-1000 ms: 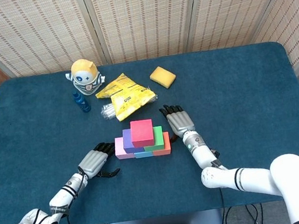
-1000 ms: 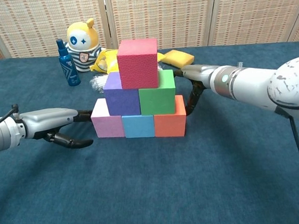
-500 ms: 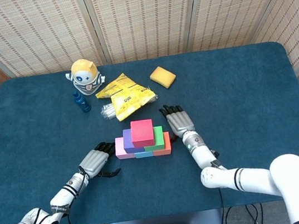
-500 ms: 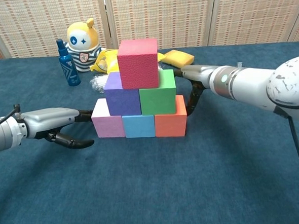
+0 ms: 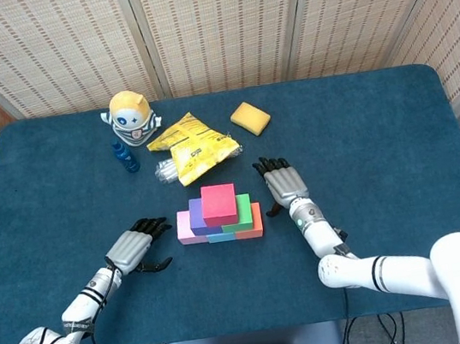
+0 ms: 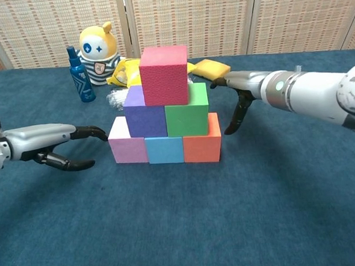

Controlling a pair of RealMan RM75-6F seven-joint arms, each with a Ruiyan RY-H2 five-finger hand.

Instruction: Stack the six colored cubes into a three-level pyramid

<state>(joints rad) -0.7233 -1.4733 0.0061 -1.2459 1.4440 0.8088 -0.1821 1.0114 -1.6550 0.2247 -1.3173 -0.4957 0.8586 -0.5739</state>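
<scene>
A dark blue felt-covered table (image 5: 360, 118) fills the scene. Near the front, a three-level pyramid of foam cubes stands complete. Its bottom row holds a pink cube (image 6: 127, 145) on the left, a light blue cube (image 6: 164, 149) in the middle and an orange cube (image 6: 201, 145) on the right, all touching. On them rest a purple cube (image 6: 143, 117) and a green cube (image 6: 187, 113), side by side. A magenta-red cube (image 6: 164, 75) sits upright on top.

The robot's left hand (image 5: 133, 245) lies low just left of the pink cube, apart from it, fingers spread and lightly curled, holding nothing. The right hand (image 5: 283, 184) hovers just right of the orange and green cubes, not touching them, fingers apart and extended, also empty.

Farther back, left of centre, lies a crumpled yellow snack bag (image 5: 193, 147) with a clear plastic wrapper (image 5: 164, 171) beside it. Further left stand a small blue spray bottle (image 6: 79, 75) and a yellow round-headed toy figure (image 6: 97, 45). At the far centre sits a yellow sponge block (image 5: 250, 118). Woven beige folding screens (image 5: 216, 18) close off the back.
</scene>
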